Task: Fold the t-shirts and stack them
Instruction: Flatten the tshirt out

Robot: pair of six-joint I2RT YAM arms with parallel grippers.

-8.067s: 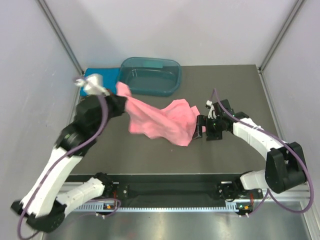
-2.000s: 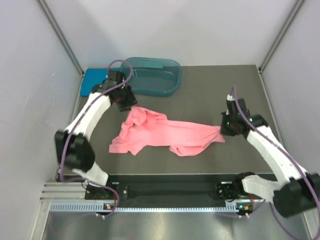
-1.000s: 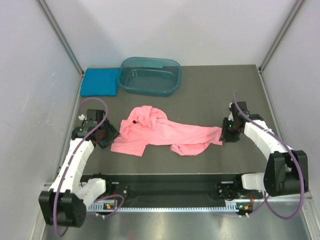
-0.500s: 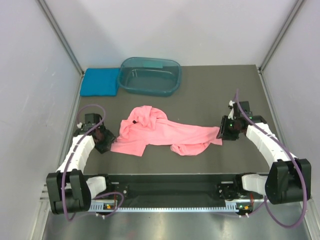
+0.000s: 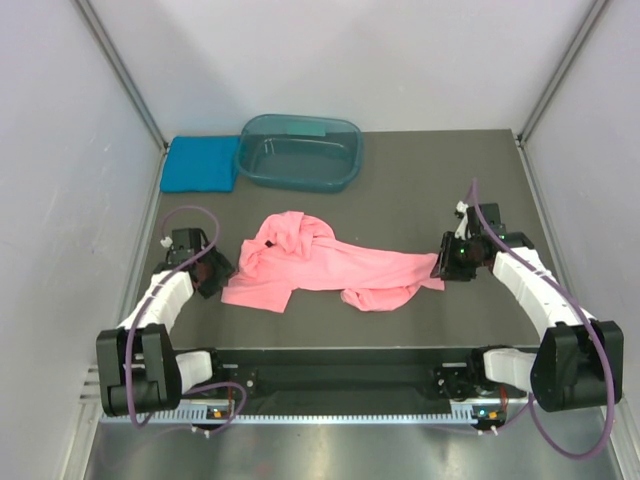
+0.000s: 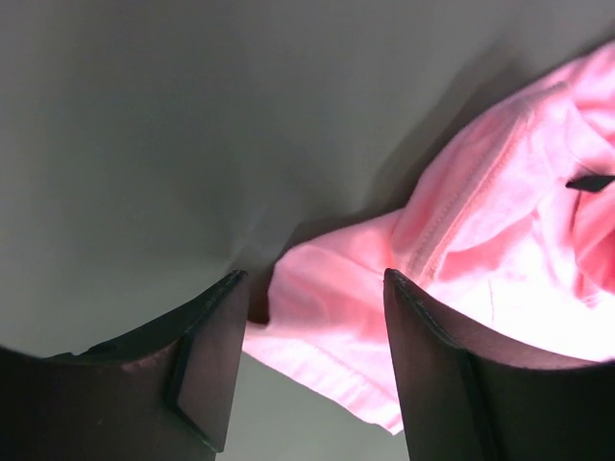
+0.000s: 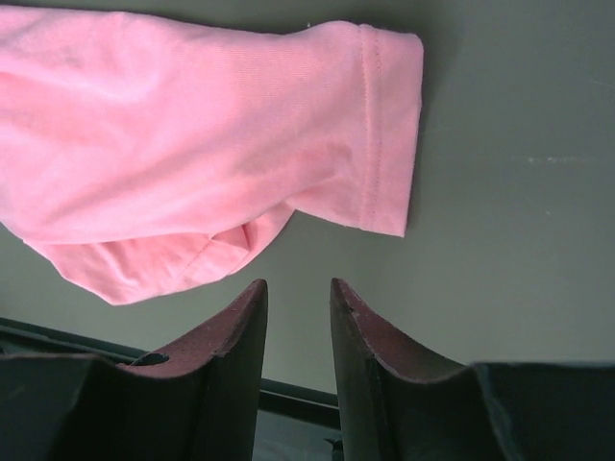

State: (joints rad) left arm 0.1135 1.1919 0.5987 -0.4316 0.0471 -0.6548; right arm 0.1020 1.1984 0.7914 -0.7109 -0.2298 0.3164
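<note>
Your pink t-shirt [image 5: 330, 265] lies rumpled on the bench [image 5: 420, 190] on the near side of the tub [image 5: 300, 185]. Its tiny dark tag [image 6: 586, 181] is too small to read. The left jaws are wide open, straddling its hem corner without pinching it. The right jaws are slightly parted and hold nothing, just off the sleeve. The teal t-shirt [image 5: 200, 163] sits folded right beside the tub's left end.

pink t-shirt [image 5: 330, 265]: soft matt cloth, stitched hem | tub [image 5: 300, 152]: glossy see-through plastic | table [image 5: 420, 190]: matt, smooth
</note>
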